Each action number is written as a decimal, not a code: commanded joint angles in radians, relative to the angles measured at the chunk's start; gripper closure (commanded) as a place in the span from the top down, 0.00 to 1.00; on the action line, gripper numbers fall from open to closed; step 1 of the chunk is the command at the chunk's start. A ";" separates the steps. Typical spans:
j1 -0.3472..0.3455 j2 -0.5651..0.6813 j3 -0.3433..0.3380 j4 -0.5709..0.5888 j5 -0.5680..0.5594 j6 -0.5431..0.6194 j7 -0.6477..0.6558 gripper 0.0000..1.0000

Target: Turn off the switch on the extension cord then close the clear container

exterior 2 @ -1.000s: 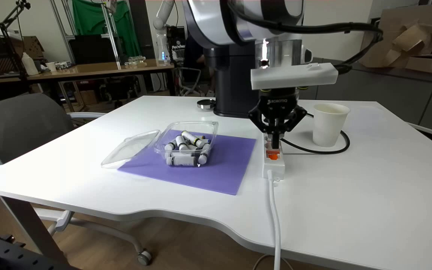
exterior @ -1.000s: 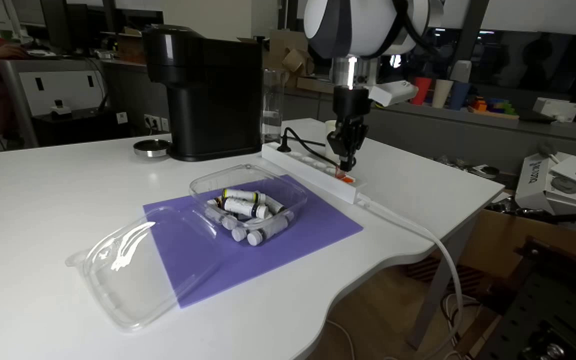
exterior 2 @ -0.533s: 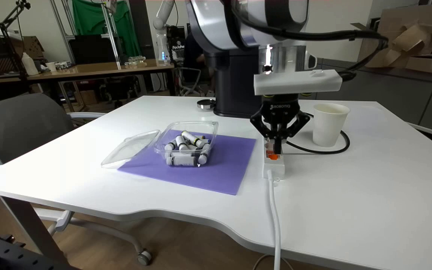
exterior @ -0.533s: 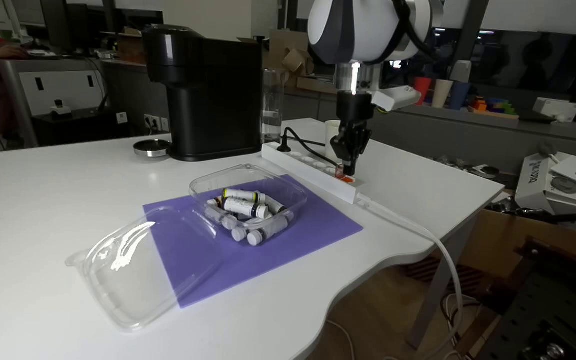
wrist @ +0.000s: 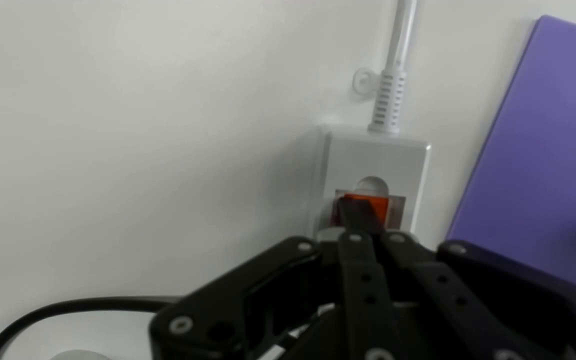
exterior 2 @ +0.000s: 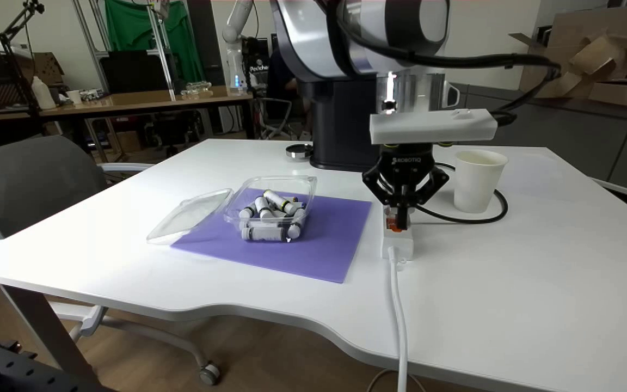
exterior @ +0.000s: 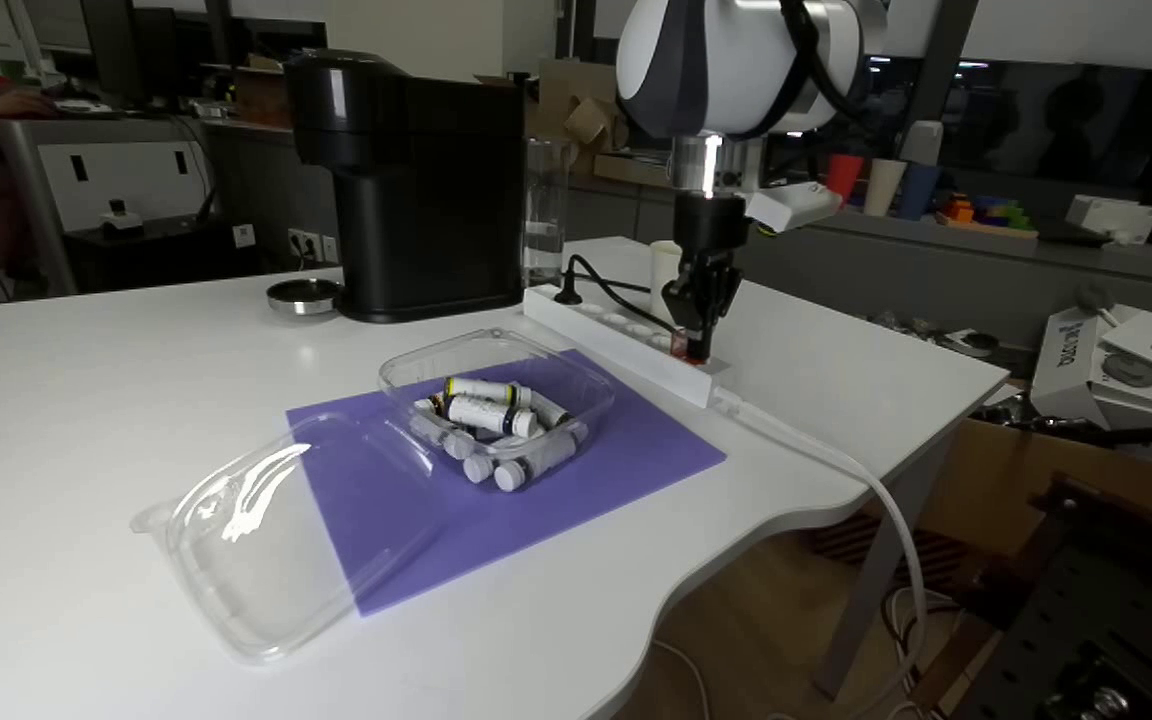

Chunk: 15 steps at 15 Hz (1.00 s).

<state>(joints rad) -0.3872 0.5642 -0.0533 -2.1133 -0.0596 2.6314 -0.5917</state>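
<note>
A white extension cord block point(exterior: 626, 352) lies on the table; it also shows in the wrist view point(wrist: 368, 157). Its orange switch point(wrist: 379, 204) is partly hidden by my fingertips and shows beside them in an exterior view point(exterior 2: 394, 225). My gripper point(wrist: 360, 212) is shut and empty, pointing down over the switch point(exterior 2: 402, 222). The tips are at or on it; I cannot tell if they press. The clear container point(exterior: 396, 378) stands open on the purple mat point(exterior: 626, 450), holding several small white bottles point(exterior: 491, 415). Its clear lid point(exterior: 271, 540) lies apart, partly on the mat.
A black coffee machine point(exterior: 426, 200) and a small metal dish point(exterior: 304, 297) stand behind the container. A white paper cup point(exterior 2: 477, 182) and a black cable point(exterior 2: 471, 220) are beside the block. A white cord point(exterior 2: 398, 310) runs over the table's wavy edge.
My gripper has shifted slightly along the block towards its corded end and come down onto the switch, covering more of the orange. The container, lid and bottles have not moved.
</note>
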 commanded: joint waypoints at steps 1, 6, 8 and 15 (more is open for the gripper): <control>-0.019 0.031 0.016 0.037 0.010 -0.019 -0.026 0.00; -0.028 0.062 0.018 0.055 0.020 -0.039 -0.039 0.00; -0.032 0.079 0.017 0.066 0.024 -0.047 -0.037 0.00; -0.036 0.038 0.030 0.054 0.052 -0.075 -0.086 0.00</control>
<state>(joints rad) -0.4098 0.5926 -0.0413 -2.0554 -0.0157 2.5512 -0.6378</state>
